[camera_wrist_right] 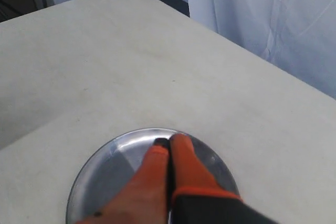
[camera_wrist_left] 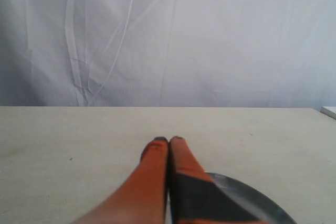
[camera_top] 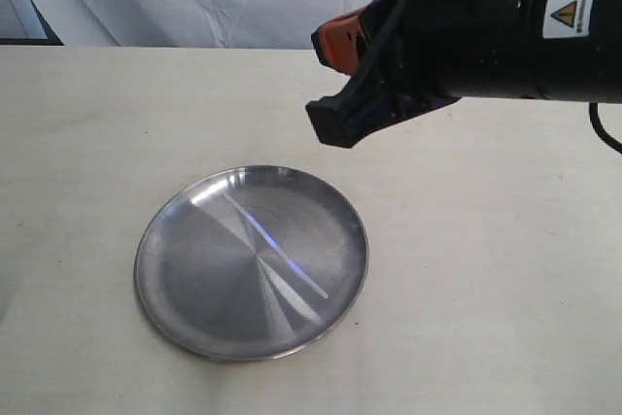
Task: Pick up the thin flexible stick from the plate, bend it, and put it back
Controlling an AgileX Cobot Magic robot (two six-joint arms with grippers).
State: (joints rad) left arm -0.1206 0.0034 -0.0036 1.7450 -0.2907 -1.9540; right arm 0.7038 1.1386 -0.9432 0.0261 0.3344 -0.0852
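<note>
Here the stick (camera_top: 277,245) lies on the plate (camera_top: 165,269); both pincers (camera_wrist_left: 168,141) (camera_wrist_right: 169,141) closed.

My pale beige matte tabletop (camera_top: 486,279) carries only one round shiny stainless-steel plate (camera_top: 160,269) near its middle.

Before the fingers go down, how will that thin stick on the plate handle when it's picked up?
The thin stick looks like a very slim clear strip, so it's probably light and bendy. It lies flat on the shiny steel plate, so it may slide rather than lift, and be hard to pinch.
</note>
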